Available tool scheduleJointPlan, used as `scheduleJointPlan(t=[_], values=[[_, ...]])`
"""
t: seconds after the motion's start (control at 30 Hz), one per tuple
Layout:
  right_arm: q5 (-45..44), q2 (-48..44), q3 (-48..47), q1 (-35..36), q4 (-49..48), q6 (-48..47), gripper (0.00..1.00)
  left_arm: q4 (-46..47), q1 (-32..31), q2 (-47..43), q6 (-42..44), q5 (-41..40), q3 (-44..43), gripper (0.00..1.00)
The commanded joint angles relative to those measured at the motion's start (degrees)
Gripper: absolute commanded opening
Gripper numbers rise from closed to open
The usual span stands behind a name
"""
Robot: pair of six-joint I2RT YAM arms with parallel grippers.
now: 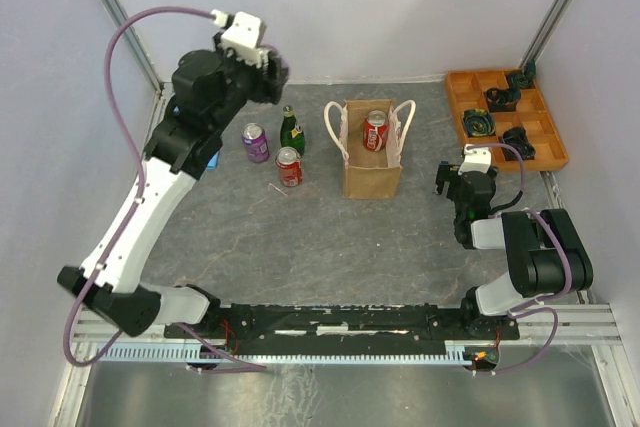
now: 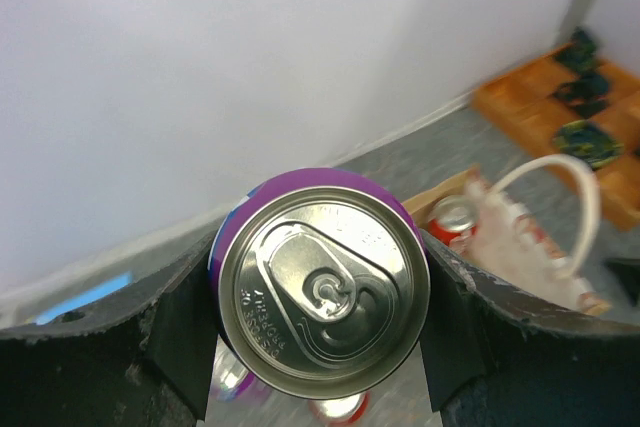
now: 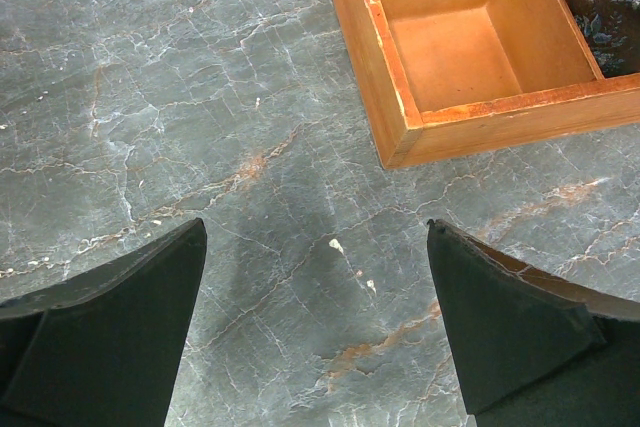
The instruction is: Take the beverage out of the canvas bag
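The tan canvas bag [image 1: 371, 175] with white rope handles stands upright at mid-table, and a red can [image 1: 376, 132] sits inside it. In the left wrist view the bag [image 2: 505, 232] and that red can [image 2: 455, 215] lie at the right. My left gripper [image 1: 272, 69] is raised high at the back left and is shut on a purple can [image 2: 322, 282], whose silver top faces the camera between the fingers [image 2: 185, 332]. My right gripper [image 1: 449, 183] is open and empty, low over the table [image 3: 200, 97] to the right of the bag.
A purple can [image 1: 256, 142], a green bottle [image 1: 291, 130] and a red can [image 1: 289, 167] stand left of the bag. An orange compartment tray [image 1: 462, 97] with dark objects sits at the back right; its corner [image 3: 400, 137] is near my right gripper [image 3: 315, 232].
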State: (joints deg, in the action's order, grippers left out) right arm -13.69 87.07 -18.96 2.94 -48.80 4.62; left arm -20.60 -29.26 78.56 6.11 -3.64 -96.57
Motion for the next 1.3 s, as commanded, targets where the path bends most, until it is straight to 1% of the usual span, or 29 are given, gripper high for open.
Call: scheduleJointPlan(t=[0.0,0.13,0.2,0.3,0.37,0.57,0.73,0.97,1.27], values=[[0.42,-0.57,-1.61,-0.13,-1.39,-0.21,0.99,8.12,4.67,-5.67,-1.61,-3.75,12.66,0.03],[0.42,-0.55,-1.65,-0.12,-1.39,-0.23,0.99,15.68,5.64,-10.41,-6.13,-5.23,27.56,0.03],[0.42,-0.50,-1.60,-0.17,-1.40,-0.25,0.99,18.40,6.53,-11.90,-8.12,-6.60,33.06,0.03],[0.42,-0.50,-1.60,-0.15,-1.39,-0.30,0.99,22.99,8.00,-13.20,-10.04,-7.58,40.04,0.03],[0.43,-0.57,-1.61,-0.13,-1.39,-0.23,0.99,24.71,9.14,-13.21,-11.35,-8.02,42.91,0.03],[0.42,-0.52,-1.61,-0.13,-1.39,-0.24,0.99,28.38,11.29,-11.91,-13.95,-8.69,48.24,0.03],[0.42,-0.50,-1.61,-0.17,-1.40,-0.28,0.99,34.27,13.07,-9.90,-16.51,-8.04,53.27,0.03],[0.42,-0.53,-1.61,-0.14,-1.39,-0.18,0.99,34.87,13.79,-3.24,-18.05,-5.76,52.53,0.03],[0.47,-0.52,-1.61,-0.15,-1.39,-0.20,0.99,35.18,13.92,2.51,-17.80,-3.79,50.45,0.03]])
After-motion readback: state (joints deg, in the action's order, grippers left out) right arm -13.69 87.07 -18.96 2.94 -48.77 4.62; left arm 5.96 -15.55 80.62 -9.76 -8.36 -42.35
